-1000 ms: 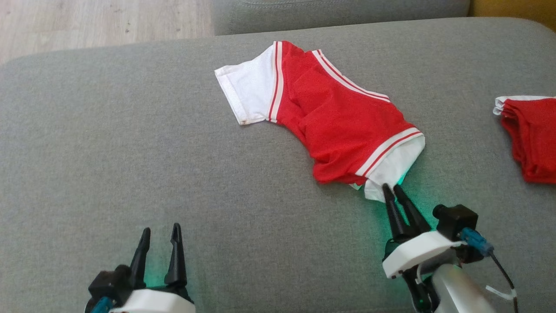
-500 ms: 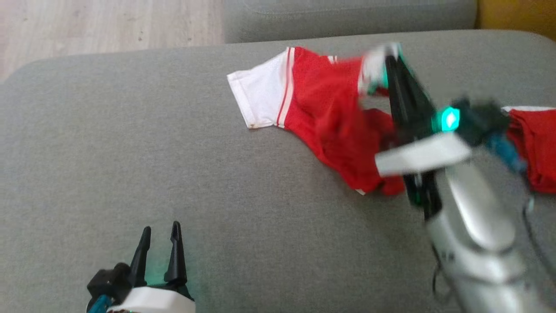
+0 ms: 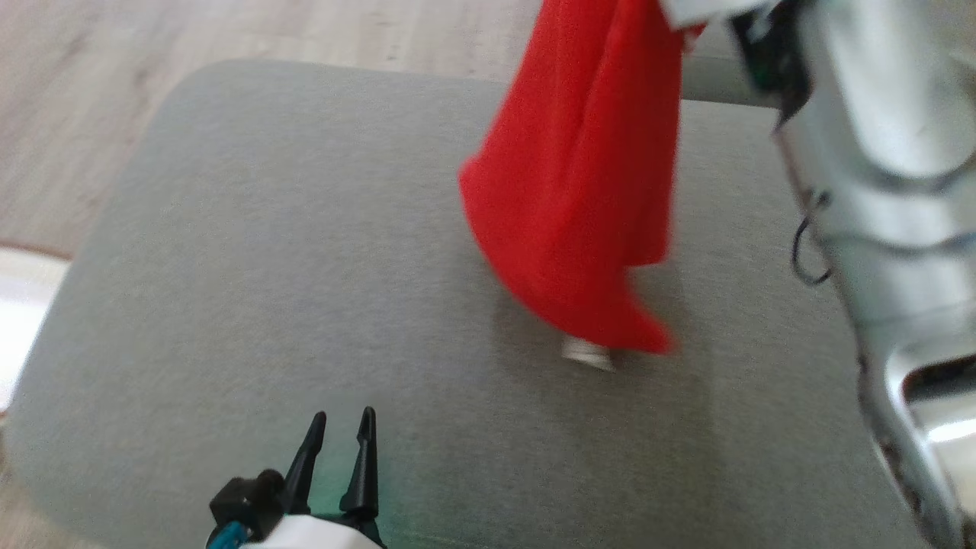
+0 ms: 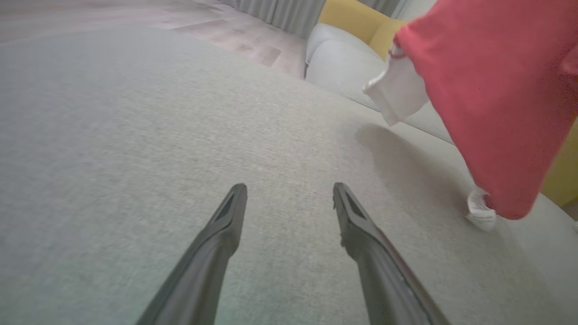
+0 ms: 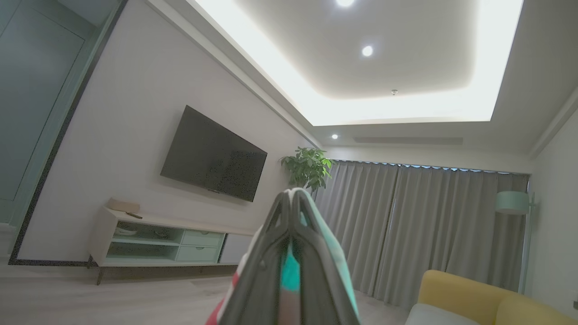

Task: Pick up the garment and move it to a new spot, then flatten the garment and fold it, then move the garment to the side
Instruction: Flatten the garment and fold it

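Red cloth hangs straight down below the right gripper (image 5: 292, 194). Its jaws are pinched tight on one edge of the garment (image 3: 579, 191), and white and red fabric bunches around the fingers.

The pick is done, so I'd call this the carry to the new spot. The lowest fold and its care label (image 3: 587, 353) sit right at the grey cushion (image 3: 267, 267); I can't tell whether they touch.

- Single-point grip on slack fabric, so move slowly and let the swing die out.
- Set the low edge down first, then draw the hand away so the cloth lays out rather than piling up.
- Bring in the second hand for a corner before flattening.

Pose: the right forearm (image 3: 877, 152) is raised high, with the fingers pointing up and out into the room and the load directly beneath them. The left gripper (image 3: 341, 431) is low over the cushion, fingers spread with nothing between them. The garment is ahead of that hand and to its right, well apart.
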Available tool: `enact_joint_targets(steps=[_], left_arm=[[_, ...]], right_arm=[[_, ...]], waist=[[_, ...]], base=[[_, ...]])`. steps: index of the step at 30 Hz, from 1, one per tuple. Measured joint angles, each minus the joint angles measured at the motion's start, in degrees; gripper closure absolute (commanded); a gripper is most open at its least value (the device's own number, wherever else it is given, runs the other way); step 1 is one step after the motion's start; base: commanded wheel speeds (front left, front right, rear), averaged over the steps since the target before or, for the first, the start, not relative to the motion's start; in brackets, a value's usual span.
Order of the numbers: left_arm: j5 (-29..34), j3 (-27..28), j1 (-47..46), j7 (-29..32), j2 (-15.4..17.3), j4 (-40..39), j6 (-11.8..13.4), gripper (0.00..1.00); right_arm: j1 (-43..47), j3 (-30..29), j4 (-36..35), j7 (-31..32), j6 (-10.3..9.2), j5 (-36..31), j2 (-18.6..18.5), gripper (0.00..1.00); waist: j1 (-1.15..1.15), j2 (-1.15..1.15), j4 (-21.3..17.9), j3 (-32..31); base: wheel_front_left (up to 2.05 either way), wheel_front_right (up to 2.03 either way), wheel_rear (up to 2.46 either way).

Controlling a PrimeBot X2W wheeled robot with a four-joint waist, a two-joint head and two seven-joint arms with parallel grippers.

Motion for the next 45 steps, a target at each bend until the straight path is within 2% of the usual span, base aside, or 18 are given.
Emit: enact_joint_targets(steps=[6, 9, 11, 16, 18, 23, 24, 25, 26, 31, 38, 41, 45], left_arm=[[-0.1, 0.1, 0.2, 0.0, 0.1, 0.5, 0.0, 0.00], [-0.1, 1.0, 0.4, 0.0, 0.1, 0.5, 0.0, 0.00], [-0.1, 2.0, 0.4, 0.0, 0.1, 0.3, 0.1, 0.00], [-0.1, 2.7, 0.4, 0.0, 0.0, 0.0, 0.1, 0.00], [-0.1, 3.1, 0.3, 0.0, 0.1, 0.0, 0.1, 0.00], [-0.1, 3.1, -0.1, 0.0, 0.1, -0.2, 0.0, 0.00], [-0.1, 3.2, -0.2, 0.0, 0.0, -0.1, 0.0, 0.00], [-0.1, 3.2, -0.4, 0.0, 0.1, -0.1, 0.0, 0.00], [0.0, 3.2, -0.6, 0.0, 0.0, -0.1, 0.0, 0.00], [-0.1, 3.3, -2.9, 0.0, 0.0, -0.2, 0.0, 0.00], [-2.6, 3.2, -7.1, 0.0, 0.0, 0.0, 0.0, 0.00], [-2.6, 3.2, -11.7, 0.0, 0.0, 0.7, 0.0, 0.00], [-3.7, 3.0, -21.7, 0.0, -0.2, 5.4, 0.0, 0.00]], right_arm=[[-5.2, -8.2, 4.8, -0.1, 0.00, -6.4, -0.5, 1.00], [-4.7, -9.1, 5.3, -0.1, 0.00, -7.5, -1.8, 1.00], [-2.9, -7.5, 5.0, -0.1, 0.00, -7.9, -3.6, 1.00], [9.8, -5.2, 6.1, -0.1, 0.00, -5.9, -9.2, 1.00], [20.1, -5.2, 7.5, 0.0, 0.00, -3.9, -12.7, 1.00], [34.8, -3.3, 7.8, 0.0, 0.00, -1.3, -14.4, 1.00], [37.1, -3.0, 7.8, 0.0, 0.00, -0.7, -14.3, 0.77], [39.2, -3.1, 7.8, 0.0, 0.00, -0.1, -14.0, 0.30], [41.0, -3.1, 7.7, 0.0, 0.00, 0.1, -13.8, 0.00], [45.6, -7.1, 7.1, 0.0, 0.00, 0.3, -10.6, 0.00], [46.4, -12.9, 2.8, 0.0, 0.00, -1.2, -5.7, 0.00], [47.5, -13.6, 1.5, 0.0, 0.00, -2.0, -4.2, 0.00], [47.9, -13.8, -0.3, 0.0, 0.00, -2.6, -3.0, 0.00]], waist=[[0.00, 0.00, 5.8, -0.1], [0.00, 0.00, 6.5, 0.3], [0.00, 0.00, 5.7, 0.5], [0.00, 0.00, 2.2, 0.9], [0.00, 0.00, -0.3, 1.3], [0.00, 0.00, -4.6, 2.0], [0.00, 0.00, -5.4, 2.2], [0.00, 0.00, -6.2, 2.3], [0.00, 0.00, -7.0, 2.4], [0.00, 0.00, -10.3, 3.1], [0.00, 0.00, -12.9, 4.8], [0.00, 0.00, -13.4, 6.0], [0.00, 0.00, -13.9, 8.2]], base=[[0.00, 0.00, 0.00], [0.00, 0.00, 0.00], [0.00, 0.00, 0.00], [0.00, 0.00, 0.00], [0.00, 0.00, 0.00], [0.00, 0.00, 0.00], [0.00, 0.00, 0.00], [0.00, 0.00, 0.00], [0.00, 0.00, 0.00], [0.00, 0.00, 0.00], [0.00, 0.00, 0.00], [0.00, 0.00, 0.00], [0.00, 0.00, 0.00]])
